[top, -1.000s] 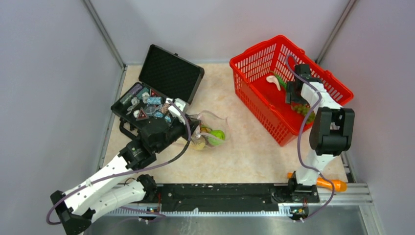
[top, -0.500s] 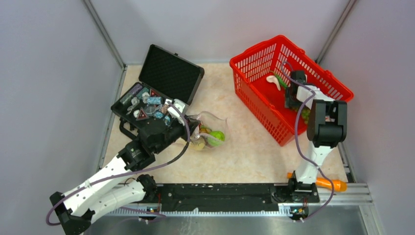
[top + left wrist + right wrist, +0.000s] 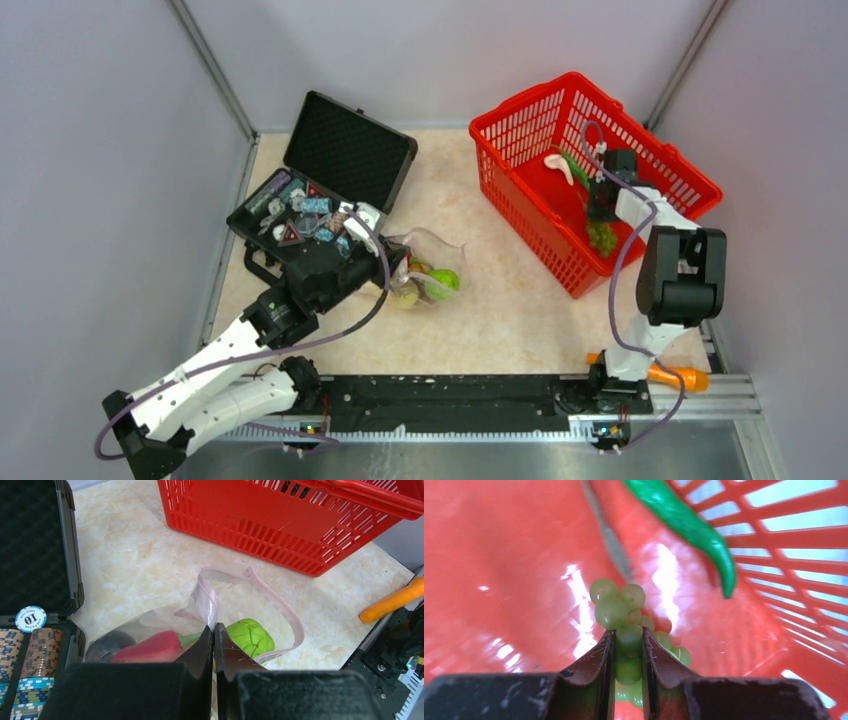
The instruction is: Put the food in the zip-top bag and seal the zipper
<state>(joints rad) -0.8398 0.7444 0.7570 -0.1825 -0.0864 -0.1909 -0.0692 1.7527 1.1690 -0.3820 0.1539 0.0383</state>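
Right gripper clamped on green grapes inside red basket; we're at pickup step. Left gripper pinches zipper, propping zip-top bag mouth open on table. Next we open and grip grapes again in basket.

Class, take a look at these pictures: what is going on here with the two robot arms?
The left gripper is shut on the mouth edge of the clear zip-top bag, which lies on the table beside the black case with its pink zipper unsealed. A green fruit and a red piece sit inside. The right gripper is down in the red basket, its fingers closed on a bunch of green grapes.
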